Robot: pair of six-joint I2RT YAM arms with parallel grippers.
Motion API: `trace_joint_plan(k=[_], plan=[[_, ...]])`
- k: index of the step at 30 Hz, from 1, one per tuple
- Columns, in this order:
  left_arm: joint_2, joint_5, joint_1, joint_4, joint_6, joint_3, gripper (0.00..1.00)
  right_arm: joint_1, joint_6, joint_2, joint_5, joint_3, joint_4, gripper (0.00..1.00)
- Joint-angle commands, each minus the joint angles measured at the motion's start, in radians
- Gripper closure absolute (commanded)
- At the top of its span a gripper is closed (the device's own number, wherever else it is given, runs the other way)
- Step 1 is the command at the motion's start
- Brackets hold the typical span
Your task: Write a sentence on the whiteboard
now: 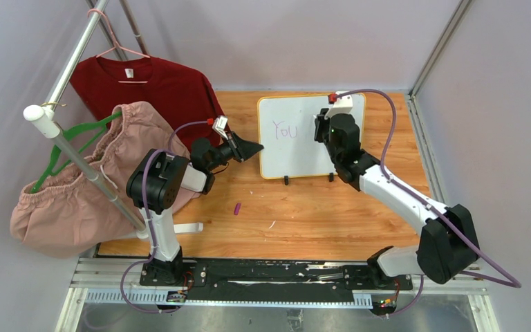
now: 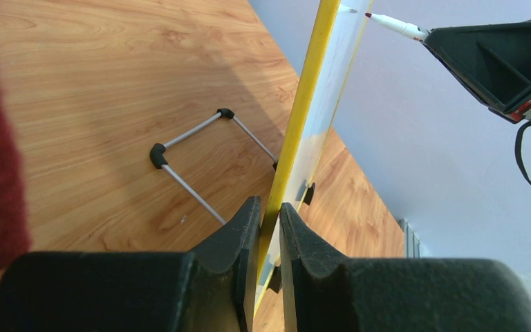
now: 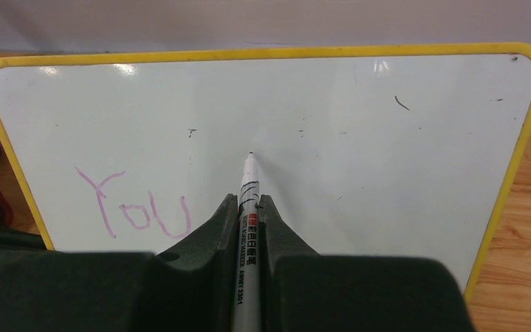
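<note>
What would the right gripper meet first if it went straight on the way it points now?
The whiteboard: the marker held in the right gripper points at its white face, right of "You". The marker tip would touch first; there seems to be a small gap.

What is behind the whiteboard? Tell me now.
A wire stand with black corner caps props the whiteboard from behind, resting on the wooden table. The board's back face is seen only edge-on, so anything on it is hidden.
</note>
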State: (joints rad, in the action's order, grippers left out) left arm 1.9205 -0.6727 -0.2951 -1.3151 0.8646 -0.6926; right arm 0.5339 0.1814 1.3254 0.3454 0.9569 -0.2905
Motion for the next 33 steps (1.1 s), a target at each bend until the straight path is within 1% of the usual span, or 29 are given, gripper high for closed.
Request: trace_joint_plan(k=[1,12,19,26,33], plan=[[0.002,-0.010,0.002,-0.070,-0.004,0.005,0.80,-0.014,-0.014,0.017,0.021,0.044,-0.005,1.00],[0.002,-0.008,0.002,-0.073,-0.001,0.005,0.80,-0.015,-0.008,0.041,-0.027,0.065,0.009,1.00],[0.002,-0.008,0.001,-0.075,-0.001,0.005,0.80,-0.013,-0.007,0.049,-0.088,0.065,0.025,1.00],[0.000,-0.009,0.002,-0.074,-0.001,0.003,0.80,-0.012,-0.011,0.051,-0.149,0.051,0.052,1.00],[0.001,-0.008,0.002,-0.075,0.000,0.002,0.80,-0.012,-0.015,0.028,-0.168,0.009,0.072,1.00]])
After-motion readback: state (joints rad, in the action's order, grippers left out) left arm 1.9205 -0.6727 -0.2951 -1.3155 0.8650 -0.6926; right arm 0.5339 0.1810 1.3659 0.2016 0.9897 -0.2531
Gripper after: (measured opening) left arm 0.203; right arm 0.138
